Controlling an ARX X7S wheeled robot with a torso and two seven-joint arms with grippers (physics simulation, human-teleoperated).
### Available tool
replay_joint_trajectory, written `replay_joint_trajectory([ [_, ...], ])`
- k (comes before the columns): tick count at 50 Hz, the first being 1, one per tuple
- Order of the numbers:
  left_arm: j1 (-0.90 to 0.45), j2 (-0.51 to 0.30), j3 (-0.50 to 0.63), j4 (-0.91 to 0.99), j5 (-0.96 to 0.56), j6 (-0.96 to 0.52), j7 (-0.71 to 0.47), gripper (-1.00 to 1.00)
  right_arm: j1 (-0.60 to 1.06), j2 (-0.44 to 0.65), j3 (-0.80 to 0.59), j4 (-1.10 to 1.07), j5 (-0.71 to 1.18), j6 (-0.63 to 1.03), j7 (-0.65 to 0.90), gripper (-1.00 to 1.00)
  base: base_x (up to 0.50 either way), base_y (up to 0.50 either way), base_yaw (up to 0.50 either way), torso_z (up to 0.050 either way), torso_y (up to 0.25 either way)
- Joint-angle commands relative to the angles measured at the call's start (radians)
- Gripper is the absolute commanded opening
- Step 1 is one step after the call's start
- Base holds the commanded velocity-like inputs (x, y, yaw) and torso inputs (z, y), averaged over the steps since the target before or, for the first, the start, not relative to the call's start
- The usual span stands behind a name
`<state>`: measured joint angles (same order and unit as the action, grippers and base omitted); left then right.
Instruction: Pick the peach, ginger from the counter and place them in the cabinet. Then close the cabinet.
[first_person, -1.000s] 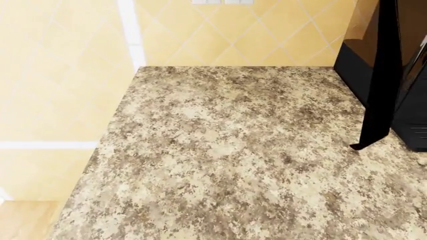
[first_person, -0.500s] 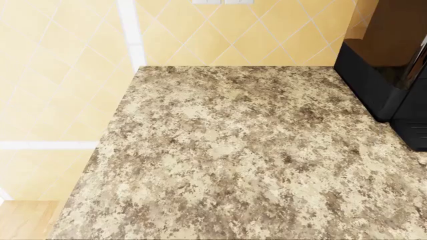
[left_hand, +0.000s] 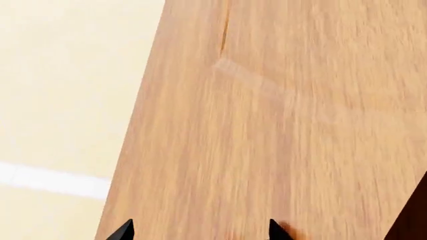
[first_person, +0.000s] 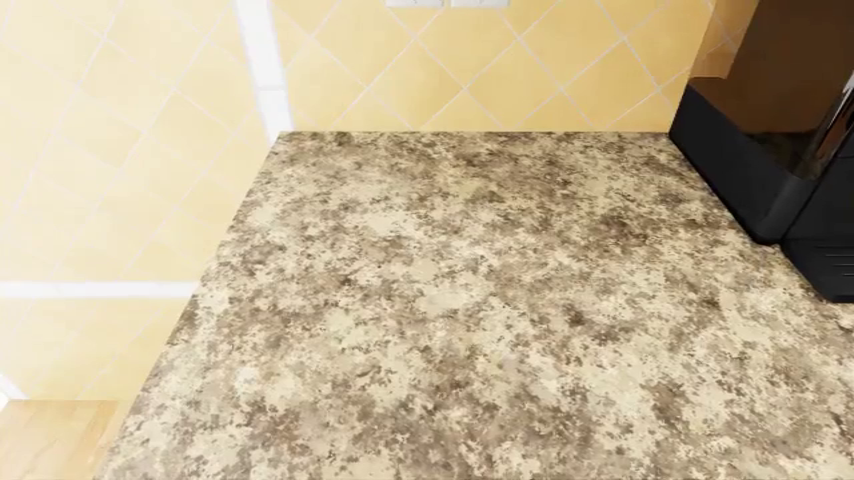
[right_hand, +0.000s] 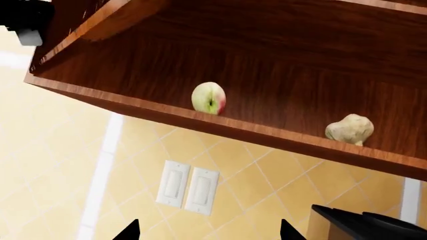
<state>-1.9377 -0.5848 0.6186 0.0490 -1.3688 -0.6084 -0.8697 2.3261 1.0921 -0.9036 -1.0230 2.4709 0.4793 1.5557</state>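
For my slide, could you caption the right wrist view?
Peach and ginger rest apart on the open cabinet shelf.

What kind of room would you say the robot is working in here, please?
Most likely a home kitchen: a speckled stone counter, a yellow tiled wall, and an open wooden cabinet holding a peach and ginger.

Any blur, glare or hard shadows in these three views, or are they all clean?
Left wrist view: the wooden panel looks smeared, its grain soft. Head view: the counter is evenly lit with no cast shadows; the black appliance shows a faint sheen. Right wrist view: sharp, with the peach and ginger crisp against the dim cabinet interior.
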Motion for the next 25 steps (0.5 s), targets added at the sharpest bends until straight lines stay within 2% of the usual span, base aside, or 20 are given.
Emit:
replay_joint_trajectory([
  [1, -0.2, 0.117, 0.123, -0.328, 0.155, -0.068, 0.256, 1.0, -0.014, 0.01, 0.013, -0.005, -0.004, -0.001, -0.007, 1.0, 0.0, 0.0, 0.0, 0.01, 0.0],
  [8, -0.242, 0.186, 0.226, -0.464, 0.288, -0.052, 0.334, 1.0, -0.015, 0.032, 0.033, -0.01, 0.014, 0.003, -0.009, 1.0, 0.0, 0.0, 0.0, 0.002, 0.0],
  [13, -0.267, 0.231, 0.261, -0.595, 0.362, -0.023, 0.339, 1.0, -0.029, 0.062, 0.058, -0.013, 0.021, 0.011, -0.023, 1.0, 0.0, 0.0, 0.0, 0.002, 0.0],
  [20, -0.271, 0.303, 0.313, -0.849, 0.482, 0.065, 0.337, 1.0, -0.033, 0.083, 0.085, -0.005, 0.041, 0.031, -0.03, 1.0, 0.0, 0.0, 0.0, 0.002, 0.0],
  [25, -0.285, 0.394, 0.372, -1.072, 0.572, 0.158, 0.419, 1.0, -0.055, 0.098, 0.095, 0.001, 0.027, 0.042, -0.046, 1.0, 0.0, 0.0, 0.0, 0.002, 0.0],
])
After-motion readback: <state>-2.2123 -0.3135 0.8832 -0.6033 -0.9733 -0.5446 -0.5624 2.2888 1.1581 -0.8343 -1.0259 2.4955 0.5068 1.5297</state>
